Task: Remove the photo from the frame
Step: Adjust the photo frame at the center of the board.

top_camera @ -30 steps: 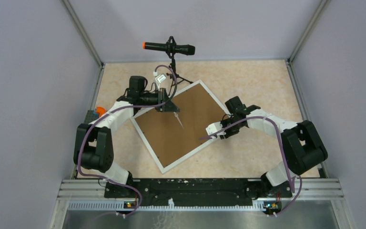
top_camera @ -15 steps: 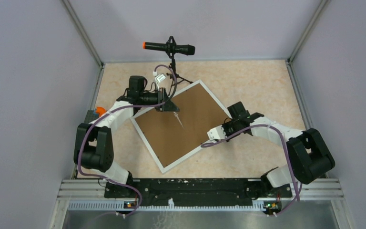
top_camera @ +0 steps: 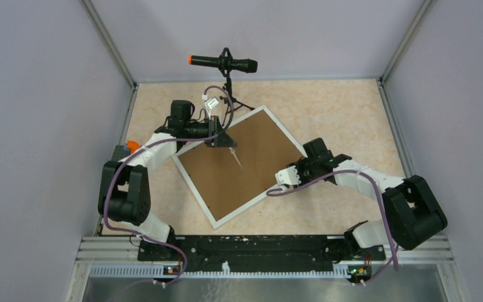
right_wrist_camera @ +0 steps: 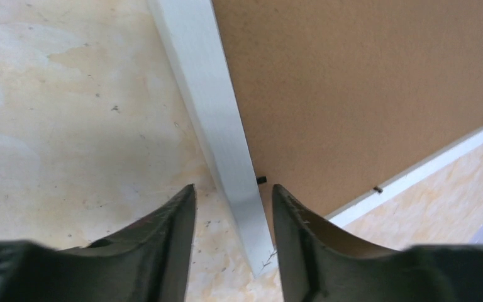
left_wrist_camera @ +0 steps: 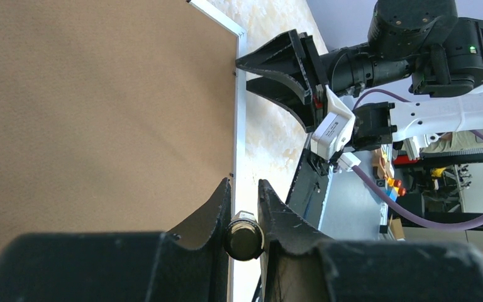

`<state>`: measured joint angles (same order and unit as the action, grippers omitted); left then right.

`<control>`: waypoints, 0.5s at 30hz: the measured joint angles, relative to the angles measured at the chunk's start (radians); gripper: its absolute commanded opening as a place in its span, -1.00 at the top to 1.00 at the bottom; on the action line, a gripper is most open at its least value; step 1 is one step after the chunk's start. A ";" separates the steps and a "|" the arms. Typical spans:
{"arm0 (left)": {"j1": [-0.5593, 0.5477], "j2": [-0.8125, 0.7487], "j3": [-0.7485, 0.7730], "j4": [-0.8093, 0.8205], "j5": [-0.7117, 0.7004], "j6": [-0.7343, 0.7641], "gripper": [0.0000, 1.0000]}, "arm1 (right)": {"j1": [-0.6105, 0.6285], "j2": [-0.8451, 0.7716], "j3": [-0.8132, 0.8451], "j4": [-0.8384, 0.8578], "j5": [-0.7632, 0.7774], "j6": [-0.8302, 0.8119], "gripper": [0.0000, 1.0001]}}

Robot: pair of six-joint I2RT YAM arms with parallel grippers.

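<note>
Frame (top_camera: 239,167) face down mid-table (top_camera: 352,113), brown back up, picture side hidden.

Skewed like a diamond, one corner toward 1 o'clock, another toward 7. At its 11 o'clock edge, left gripper (left_wrist_camera: 244,189) high over the brown back, clenched on a small dark cylinder (left_wrist_camera: 244,236) wedged between both fingers. Near 3 o'clock, right gripper (right_wrist_camera: 233,189) released, fingers parted either side of the white border, marbled table showing beside it. Farther out at 12 o'clock, black microphone (top_camera: 223,63) with an orange tip, on a stand.
</note>
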<state>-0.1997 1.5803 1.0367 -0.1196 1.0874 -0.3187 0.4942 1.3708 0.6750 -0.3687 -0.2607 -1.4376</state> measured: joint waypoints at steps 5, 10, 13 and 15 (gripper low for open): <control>0.000 0.000 -0.001 0.008 0.007 -0.013 1.00 | -0.001 -0.051 0.001 -0.018 0.005 0.010 -0.17; 0.000 0.000 -0.003 0.017 0.020 -0.020 1.00 | -0.002 -0.036 0.041 -0.071 -0.007 0.005 -0.16; 0.000 0.000 -0.013 0.022 0.024 -0.020 1.00 | -0.002 0.001 0.082 -0.107 -0.031 -0.007 -0.14; 0.000 0.000 -0.018 0.023 0.024 -0.021 1.00 | -0.002 0.027 0.106 -0.129 -0.043 -0.015 -0.13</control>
<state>-0.1997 1.5803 1.0187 -0.0971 1.1118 -0.3393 0.4923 1.3983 0.7807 -0.4976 -0.3035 -1.4525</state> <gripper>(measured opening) 0.237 0.574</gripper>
